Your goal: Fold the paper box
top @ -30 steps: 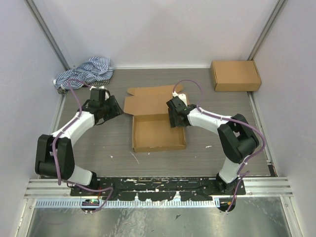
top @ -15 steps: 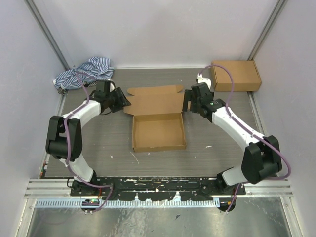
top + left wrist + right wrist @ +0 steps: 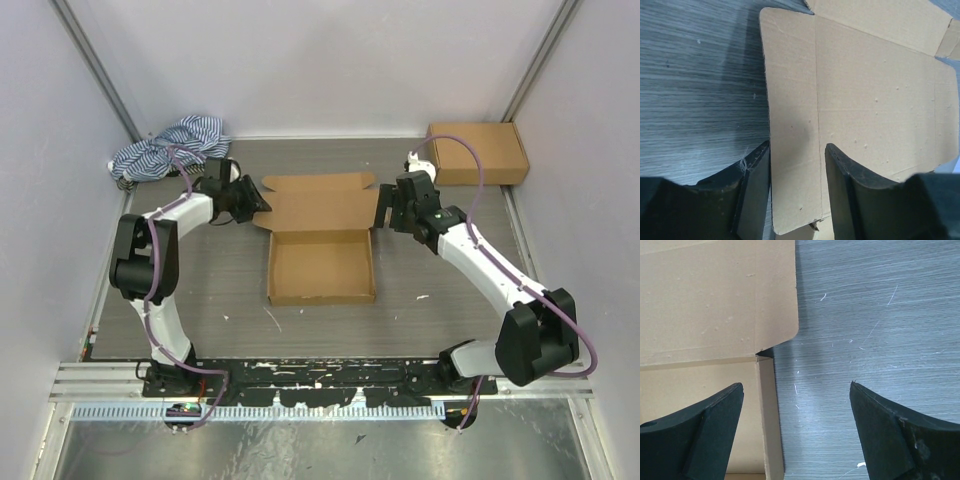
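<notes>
both arms moved to the lid ends of the plain brown corrugated cardboard paper box (image 3: 320, 268), lying open between them; left gripper (image 3: 797, 150) parted over its side flap, right gripper (image 3: 796, 387) wide, empty, so uneven lift could skew the lid.

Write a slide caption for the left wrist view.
Left gripper, jaws open, poised over the edge flap of the open paper box on the grey wood-grain table.
</notes>
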Robot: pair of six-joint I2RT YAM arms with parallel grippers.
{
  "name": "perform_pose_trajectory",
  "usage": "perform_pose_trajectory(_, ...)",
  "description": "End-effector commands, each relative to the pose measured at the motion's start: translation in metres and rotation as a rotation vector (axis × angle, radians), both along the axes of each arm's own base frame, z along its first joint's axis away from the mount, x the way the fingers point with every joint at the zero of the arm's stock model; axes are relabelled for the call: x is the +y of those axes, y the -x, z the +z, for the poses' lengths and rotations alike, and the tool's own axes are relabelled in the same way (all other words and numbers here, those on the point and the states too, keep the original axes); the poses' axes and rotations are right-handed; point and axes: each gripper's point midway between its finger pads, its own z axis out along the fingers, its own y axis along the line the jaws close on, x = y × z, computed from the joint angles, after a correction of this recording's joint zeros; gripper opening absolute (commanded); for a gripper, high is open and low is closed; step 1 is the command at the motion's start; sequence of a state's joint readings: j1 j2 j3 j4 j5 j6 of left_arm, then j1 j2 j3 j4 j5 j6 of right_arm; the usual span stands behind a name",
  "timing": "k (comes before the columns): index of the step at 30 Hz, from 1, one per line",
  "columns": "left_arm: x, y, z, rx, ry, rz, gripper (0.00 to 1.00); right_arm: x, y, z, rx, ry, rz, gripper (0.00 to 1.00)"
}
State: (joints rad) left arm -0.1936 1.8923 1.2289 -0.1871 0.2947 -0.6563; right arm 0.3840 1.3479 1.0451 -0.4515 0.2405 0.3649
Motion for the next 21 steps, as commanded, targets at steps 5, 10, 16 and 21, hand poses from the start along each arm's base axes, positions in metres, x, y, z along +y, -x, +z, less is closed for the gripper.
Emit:
perform_pose_trajectory(5, -0.021, -0.023, 0.025, -0.098, 0.109, -0.055, 0.17, 0.003, -0.004, 0.009, -0.016, -0.062, 0.015, 0.92)
perform_pose_trajectory(10, -0.025, -0.019, 0.04, -0.179, 0.142, -0.087, 0.0, 0.0, -0.016, 0.01, -0.004, -0.124, 0.022, 0.92)
perform_pose_trajectory(16, -0.034, -0.008, 0.063, -0.395, 0.24, -0.134, 0.0, -0.001, -0.043, 0.018, -0.031, -0.24, 0.062, 0.91)
perform_pose_trajectory(21, -0.035, 0.006, 0.078, -0.549, 0.287, -0.154, 0.0, -0.015, -0.063, 0.01, -0.038, -0.255, 0.06, 0.87)
